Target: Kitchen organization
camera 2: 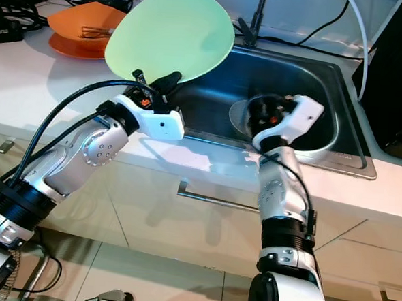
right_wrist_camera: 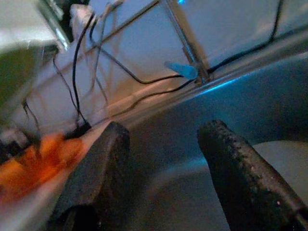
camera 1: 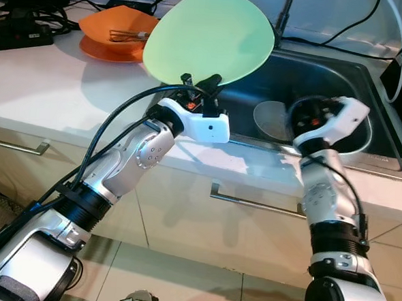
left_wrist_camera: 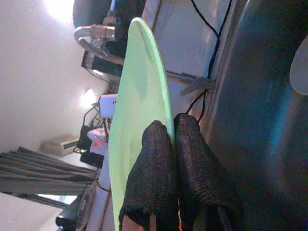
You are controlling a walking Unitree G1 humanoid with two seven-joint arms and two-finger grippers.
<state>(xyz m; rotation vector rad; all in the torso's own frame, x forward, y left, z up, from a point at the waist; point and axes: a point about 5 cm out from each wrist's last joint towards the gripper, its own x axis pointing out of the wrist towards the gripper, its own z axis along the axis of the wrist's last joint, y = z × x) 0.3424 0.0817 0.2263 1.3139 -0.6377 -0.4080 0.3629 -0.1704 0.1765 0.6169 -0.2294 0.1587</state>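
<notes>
My left gripper (camera 1: 200, 82) is shut on the lower rim of a pale green plate (camera 1: 211, 34), holding it upright and tilted above the counter's edge at the left side of the steel sink (camera 1: 368, 99). In the left wrist view both black fingers (left_wrist_camera: 166, 168) pinch the green plate (left_wrist_camera: 134, 110) edge-on. My right gripper (camera 1: 300, 114) hovers open over the sink basin, just above a grey plate (camera 1: 268, 119) lying on the bottom. Its two fingers (right_wrist_camera: 106, 163) stand apart with nothing between them.
An orange bowl (camera 1: 116, 33) holding a whisk sits on the white counter (camera 1: 48, 86) at the back left, near black cables and a power strip. A faucet (camera 1: 286, 16) rises behind the sink. Cabinet drawers with metal handles (camera 1: 252, 203) run below.
</notes>
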